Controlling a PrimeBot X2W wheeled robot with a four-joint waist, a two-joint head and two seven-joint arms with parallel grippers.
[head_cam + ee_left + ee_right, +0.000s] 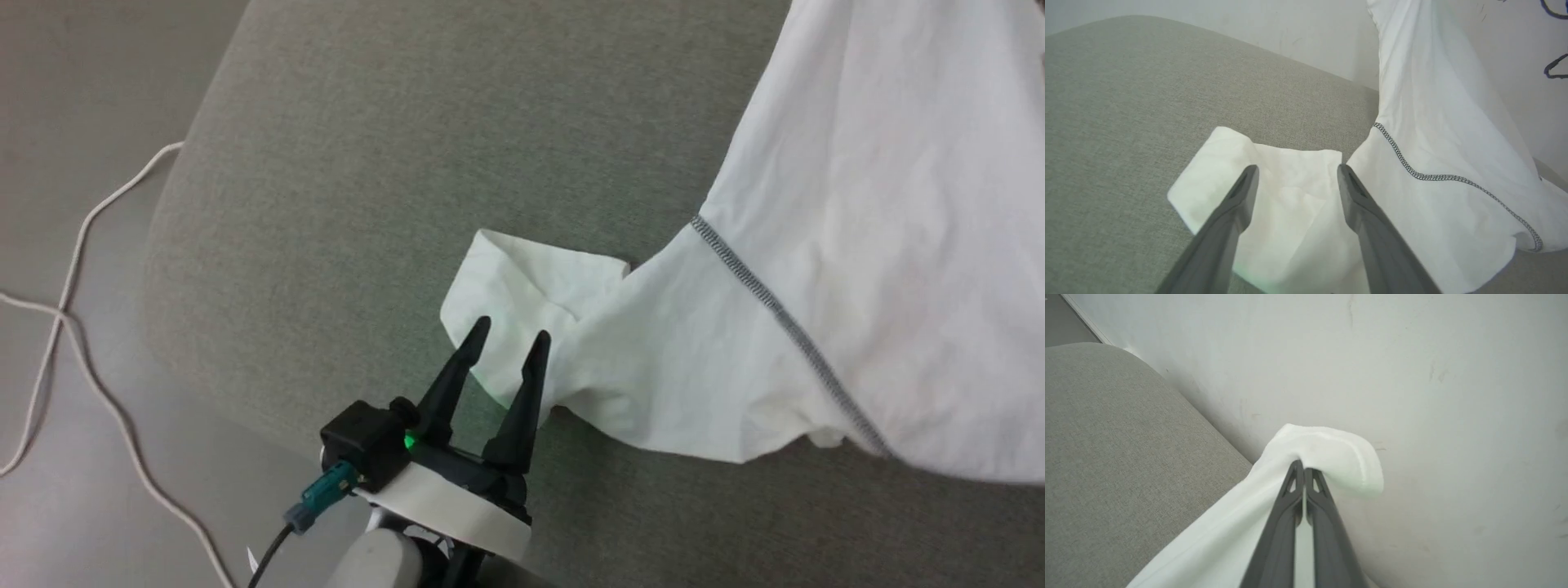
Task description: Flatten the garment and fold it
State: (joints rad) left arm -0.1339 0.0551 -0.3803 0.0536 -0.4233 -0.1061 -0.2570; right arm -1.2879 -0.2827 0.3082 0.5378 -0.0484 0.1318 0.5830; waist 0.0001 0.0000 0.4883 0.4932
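The garment [857,245] is a white T-shirt with dark zigzag stitching, hanging lifted from the upper right while one sleeve [531,286] trails flat on the grey cushion. My left gripper [513,333] hovers open over that sleeve, its two dark fingers spread above the cloth. From the left wrist, the sleeve [1290,196] lies between the spread fingers of the left gripper [1297,171] and the shirt body [1433,122] rises at the right. My right gripper [1303,467] is shut on a bunched edge of the garment [1331,453], holding it up in front of the wall.
The grey cushioned surface [367,163] has a rounded corner at the left, with floor beyond it. A white cable [73,269] snakes over that floor. A pale wall [1412,396] stands right behind the cushion's far edge.
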